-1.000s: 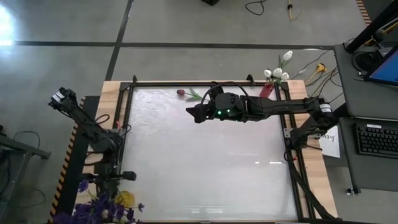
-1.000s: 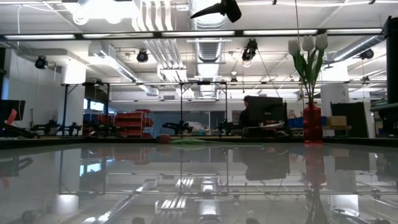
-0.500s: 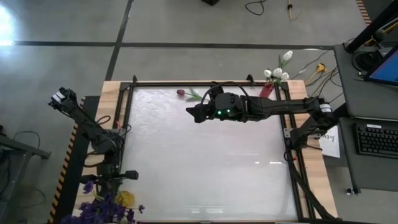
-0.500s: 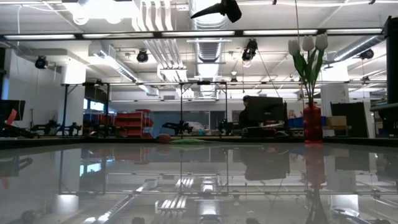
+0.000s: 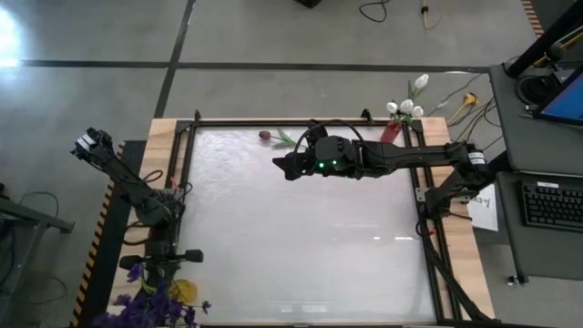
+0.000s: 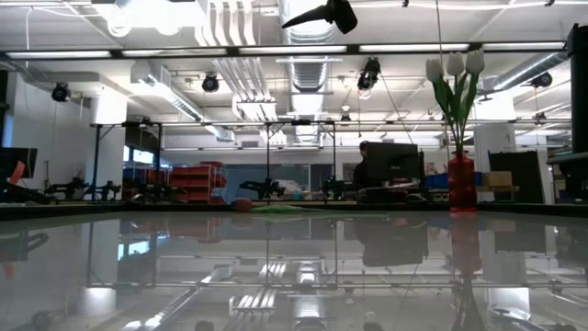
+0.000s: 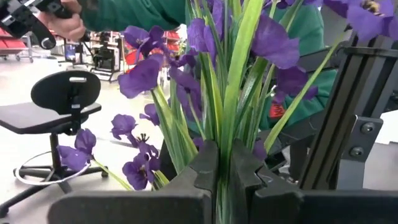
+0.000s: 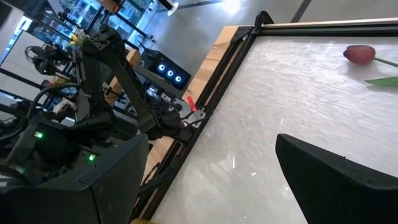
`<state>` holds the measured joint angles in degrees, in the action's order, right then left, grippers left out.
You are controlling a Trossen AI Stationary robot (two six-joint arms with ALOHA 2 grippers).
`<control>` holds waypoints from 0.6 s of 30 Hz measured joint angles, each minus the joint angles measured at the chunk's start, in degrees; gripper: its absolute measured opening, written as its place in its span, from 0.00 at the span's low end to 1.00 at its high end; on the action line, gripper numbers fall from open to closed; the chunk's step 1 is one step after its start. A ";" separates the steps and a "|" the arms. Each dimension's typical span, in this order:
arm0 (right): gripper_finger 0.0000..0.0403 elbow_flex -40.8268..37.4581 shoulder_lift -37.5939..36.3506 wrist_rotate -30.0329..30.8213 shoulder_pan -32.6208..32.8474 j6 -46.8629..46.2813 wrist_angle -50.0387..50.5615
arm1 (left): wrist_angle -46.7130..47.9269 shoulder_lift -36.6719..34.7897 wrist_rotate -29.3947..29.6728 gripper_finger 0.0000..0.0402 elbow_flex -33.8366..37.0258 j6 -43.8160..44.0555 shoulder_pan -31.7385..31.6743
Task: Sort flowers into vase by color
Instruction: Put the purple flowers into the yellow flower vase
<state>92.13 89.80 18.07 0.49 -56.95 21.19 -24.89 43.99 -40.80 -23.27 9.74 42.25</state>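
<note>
At the table's near left corner, my left gripper [image 5: 162, 266] is shut on a bunch of purple flowers [image 5: 146, 305]. Their blossoms and green leaves [image 7: 205, 62] fill the left wrist view. A small yellow thing [image 5: 183, 292] lies beside them. My right gripper [image 5: 284, 167] hangs open high over the table's far middle and shows at the top of the low view [image 6: 317, 14]. A pink-red bud [image 5: 264, 136] on a green stem lies flat on the table near the far edge [image 8: 359, 55]. White tulips [image 6: 455, 66] stand in a red vase [image 6: 461, 182] at the far right corner. My left gripper pinches the green stems and leaves [image 7: 224, 146] of the purple bunch between its two fingers [image 7: 205, 171]. The fingers come at it level and lie across the stems. The blossoms spread beyond the fingertips. What lies below the fingers is hidden.
A black frame [image 5: 301, 121] runs round the glossy white table top. A person in a green sleeve [image 7: 124, 12] stands just beyond the near left corner, with a black stool [image 7: 65, 93] behind. A desk with a keyboard [image 5: 551, 202] stands at the right.
</note>
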 joint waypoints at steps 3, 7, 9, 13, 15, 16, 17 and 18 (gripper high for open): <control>0.86 0.00 0.00 -0.01 0.00 0.02 0.48 | -0.02 0.00 -0.02 0.00 0.49 0.02 0.04; 0.86 -0.02 0.00 0.00 0.00 -0.04 1.85 | 0.05 0.00 -0.02 0.00 0.66 0.02 0.09; 0.86 -0.02 0.00 0.01 0.00 -0.20 2.23 | 0.00 0.00 -0.04 0.00 0.83 0.02 0.10; 0.86 -0.02 0.00 -0.01 0.00 -0.37 2.33 | 0.06 -0.04 -0.04 0.00 1.47 0.24 0.10; 0.86 -0.02 0.00 0.01 0.00 -0.37 2.33 | 0.05 -0.11 -0.04 0.00 1.67 0.25 0.09; 0.86 0.00 0.00 0.01 0.00 -0.39 2.32 | 0.07 -0.11 -0.04 0.00 1.69 0.24 0.08; 0.86 -0.02 0.00 0.01 0.00 -0.40 2.33 | 0.07 -0.13 0.02 0.00 1.69 0.26 0.08; 0.86 -0.02 0.00 0.00 0.00 -0.44 2.33 | 0.07 -0.15 0.33 0.00 1.69 0.22 0.10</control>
<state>92.12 89.80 18.07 0.49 -57.39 23.53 -24.82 43.83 -40.46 -21.58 9.95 42.35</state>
